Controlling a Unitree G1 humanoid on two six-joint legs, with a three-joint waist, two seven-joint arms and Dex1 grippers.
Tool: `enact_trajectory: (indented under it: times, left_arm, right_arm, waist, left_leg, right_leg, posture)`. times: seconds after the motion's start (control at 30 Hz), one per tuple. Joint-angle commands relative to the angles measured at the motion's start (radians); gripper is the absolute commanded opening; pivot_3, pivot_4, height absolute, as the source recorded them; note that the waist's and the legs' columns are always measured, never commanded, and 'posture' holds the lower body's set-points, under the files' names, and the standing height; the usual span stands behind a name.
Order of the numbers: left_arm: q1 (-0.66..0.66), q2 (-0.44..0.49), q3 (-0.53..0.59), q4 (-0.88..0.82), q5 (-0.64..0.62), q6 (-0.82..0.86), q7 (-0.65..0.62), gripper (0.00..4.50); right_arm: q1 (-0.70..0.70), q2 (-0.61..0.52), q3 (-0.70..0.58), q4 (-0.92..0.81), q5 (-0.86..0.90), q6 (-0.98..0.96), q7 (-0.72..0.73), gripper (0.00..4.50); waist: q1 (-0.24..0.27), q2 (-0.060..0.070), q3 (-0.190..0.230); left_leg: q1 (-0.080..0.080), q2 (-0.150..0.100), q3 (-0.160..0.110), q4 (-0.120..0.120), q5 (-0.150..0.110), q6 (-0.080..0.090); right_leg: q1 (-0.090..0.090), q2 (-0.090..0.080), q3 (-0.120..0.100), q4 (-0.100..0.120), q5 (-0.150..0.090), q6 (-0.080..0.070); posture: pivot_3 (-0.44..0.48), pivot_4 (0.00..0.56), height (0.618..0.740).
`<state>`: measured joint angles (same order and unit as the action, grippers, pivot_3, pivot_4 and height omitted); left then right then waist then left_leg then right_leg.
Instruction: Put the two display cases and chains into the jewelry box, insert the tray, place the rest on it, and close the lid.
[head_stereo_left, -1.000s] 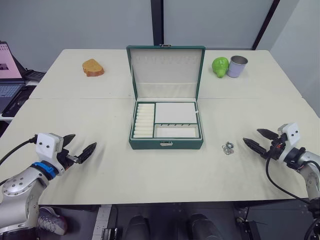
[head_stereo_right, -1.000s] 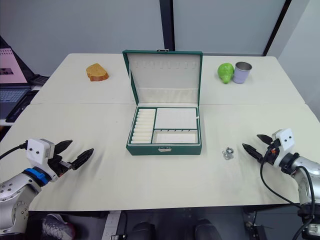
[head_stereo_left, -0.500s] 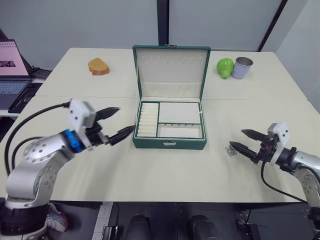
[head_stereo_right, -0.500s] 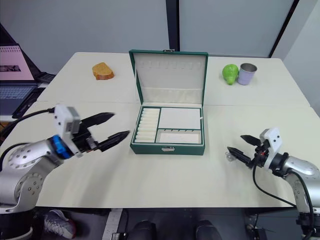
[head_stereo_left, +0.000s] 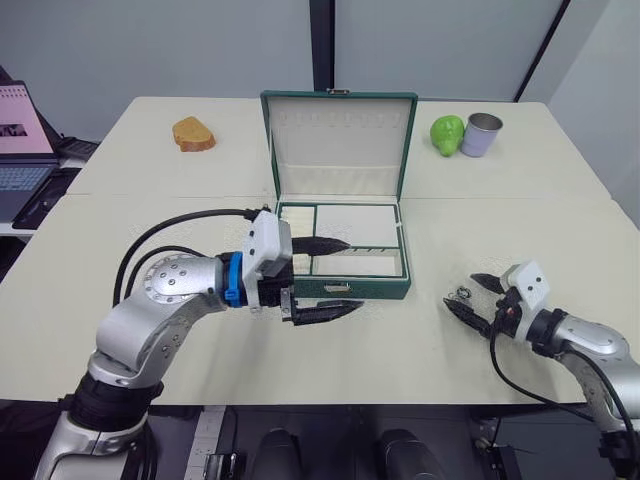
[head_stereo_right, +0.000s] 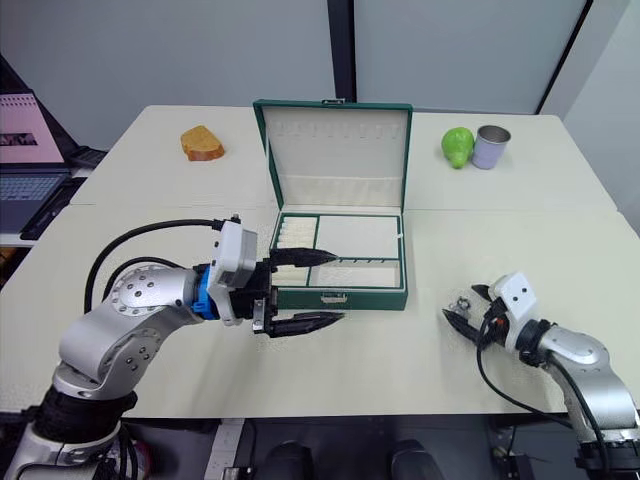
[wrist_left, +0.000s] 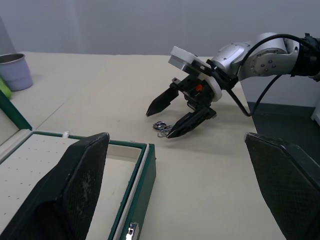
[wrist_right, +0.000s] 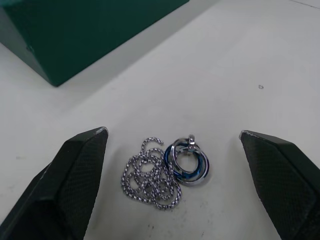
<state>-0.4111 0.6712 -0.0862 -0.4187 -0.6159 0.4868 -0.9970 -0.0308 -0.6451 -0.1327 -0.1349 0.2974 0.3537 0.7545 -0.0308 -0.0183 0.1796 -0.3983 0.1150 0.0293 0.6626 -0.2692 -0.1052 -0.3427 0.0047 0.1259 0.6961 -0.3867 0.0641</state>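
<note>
I see the jewelry box (head_stereo_left: 340, 250) mid-table with the lid (head_stereo_left: 340, 143) standing upright, cream lining and hook row facing me. The tray (head_stereo_right: 340, 258) is seated inside it — ribbed ring-roll strip on the robot's left, one large flat section, one narrow section toward the front; all look bare from here. The rest (wrist_right: 167, 170) sits on the table to the box's right, well clear of it: a bunched silvery chain touching a pair of linked rings with a blue tint. Right gripper (head_stereo_left: 477, 299) is low at the table, fingers spread wide with that cluster between the tips, not touching it. Left gripper (head_stereo_left: 330, 277) hovers at the box's front-left corner, fingers wide apart, holding nothing. Far side of the table: bread slice (head_stereo_left: 189, 133), green pear (head_stereo_left: 445, 133) beside a metal cup (head_stereo_left: 480, 133). Laptop (head_stereo_left: 22, 130) off the left edge.
</note>
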Motion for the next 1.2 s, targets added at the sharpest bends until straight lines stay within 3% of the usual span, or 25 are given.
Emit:
enact_trajectory:
  times: [0.03, 0.33, 0.43, 0.57, 0.67, 1.0, 1.2]
  left_arm:
    - [-0.023, -0.016, -0.001, -0.004, 0.017, -0.030, -0.007, 4.50]
    - [-0.036, -0.053, -0.011, -0.006, 0.045, -0.032, 0.014, 4.50]
    - [-0.036, -0.060, -0.010, -0.009, 0.050, -0.030, 0.017, 4.50]
    - [-0.035, -0.066, -0.007, -0.009, 0.052, -0.030, 0.024, 4.50]
    - [-0.034, -0.067, -0.007, -0.013, 0.051, -0.030, 0.028, 4.50]
    - [-0.043, -0.079, -0.007, -0.004, 0.053, -0.036, 0.031, 4.50]
    - [-0.050, -0.089, -0.008, 0.008, 0.059, -0.042, 0.027, 4.50]
  right_arm:
    - [0.016, 0.000, 0.014, -0.002, -0.018, -0.025, -0.001, 4.47]
    - [-0.006, 0.025, 0.054, 0.074, -0.063, -0.041, -0.015, 4.47]
    - [-0.011, 0.024, 0.060, 0.112, -0.072, -0.031, -0.019, 3.86]
    - [-0.009, 0.020, 0.072, 0.154, -0.087, -0.044, -0.019, 2.62]
    - [-0.007, 0.017, 0.077, 0.162, -0.088, -0.050, -0.018, 2.09]
    - [-0.003, 0.020, 0.073, 0.177, -0.086, -0.060, -0.033, 1.06]
    - [-0.014, 0.028, 0.058, 0.182, -0.074, -0.071, -0.041, 0.86]
  waist:
    - [0.001, 0.000, 0.000]
    - [-0.003, -0.001, -0.001]
    - [-0.003, -0.002, -0.001]
    - [-0.002, -0.006, -0.004]
    - [-0.001, -0.010, -0.007]
    - [0.001, -0.012, -0.009]
    - [0.001, -0.013, -0.010]
  left_leg:
    - [0.000, 0.000, 0.000, 0.000, 0.000, 0.000]
    - [0.001, 0.000, 0.000, 0.000, 0.000, 0.000]
    - [0.004, 0.000, 0.000, 0.000, 0.000, 0.000]
    - [0.007, 0.000, 0.000, 0.000, 0.000, 0.000]
    - [0.007, 0.000, -0.001, 0.000, 0.000, 0.000]
    - [0.008, 0.000, -0.001, 0.000, 0.000, 0.000]
    - [0.008, 0.000, -0.001, 0.000, 0.000, 0.000]
  right_leg:
    - [0.000, 0.000, 0.000, 0.000, 0.000, 0.000]
    - [0.001, 0.000, 0.000, 0.000, 0.000, 0.000]
    - [0.005, 0.000, 0.000, 0.000, 0.000, 0.000]
    - [0.007, 0.000, 0.000, -0.001, 0.000, 0.000]
    - [0.008, 0.000, 0.000, -0.001, 0.000, 0.000]
    - [0.009, 0.000, 0.000, -0.001, 0.000, 0.000]
    - [0.010, 0.000, 0.000, -0.002, 0.000, 0.000]
  posture:
    - [0.000, 0.150, 0.740]
    - [0.000, 0.150, 0.740]
    - [0.000, 0.150, 0.740]
    - [0.000, 0.150, 0.740]
    - [0.000, 0.150, 0.740]
    - [0.000, 0.150, 0.740]
    - [0.000, 0.150, 0.740]
